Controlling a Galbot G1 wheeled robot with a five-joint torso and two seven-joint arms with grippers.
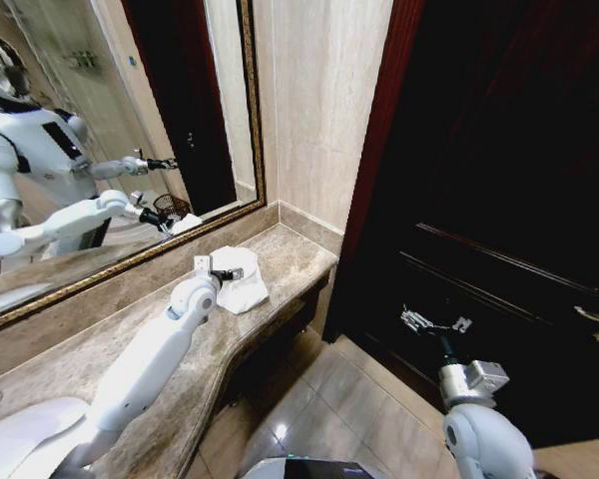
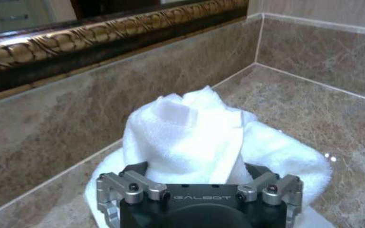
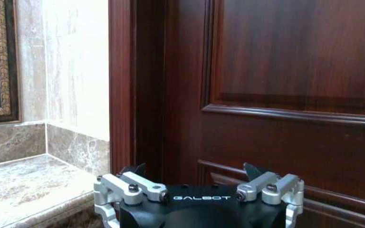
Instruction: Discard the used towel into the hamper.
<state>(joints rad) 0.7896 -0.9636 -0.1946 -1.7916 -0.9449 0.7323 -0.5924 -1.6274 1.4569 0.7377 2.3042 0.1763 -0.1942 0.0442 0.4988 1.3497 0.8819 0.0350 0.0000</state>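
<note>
towel [image 2: 195, 137]: white terry cloth, bunched into a soft peak on the marble counter [image 1: 299, 261], in the corner near the mirror [image 1: 130, 150] and the end wall. Judged light, limp and not fragile; it will sag and trail once you lift it.
where to grip: go for the raised fold at the top of the heap, or a thick bunch low in the middle. A single loose edge would likely slip out or leave the rest dragging.
left gripper [image 1: 225, 269]: right at the towel, wrist camera looking over it. Jaws spread wide on either side of the heap; the tips are hidden behind the gripper body, so you can't tell if they touch the cloth. Not closed on it yet.
right gripper [image 1: 434, 322]: idle, held out over the tiled floor [image 1: 329, 399] facing the dark wooden door [image 3: 284, 71]. Jaws apart, holding nothing.
hamper [image 1: 172, 207]: seen as a reflection in the mirror, a dark basket.
</note>
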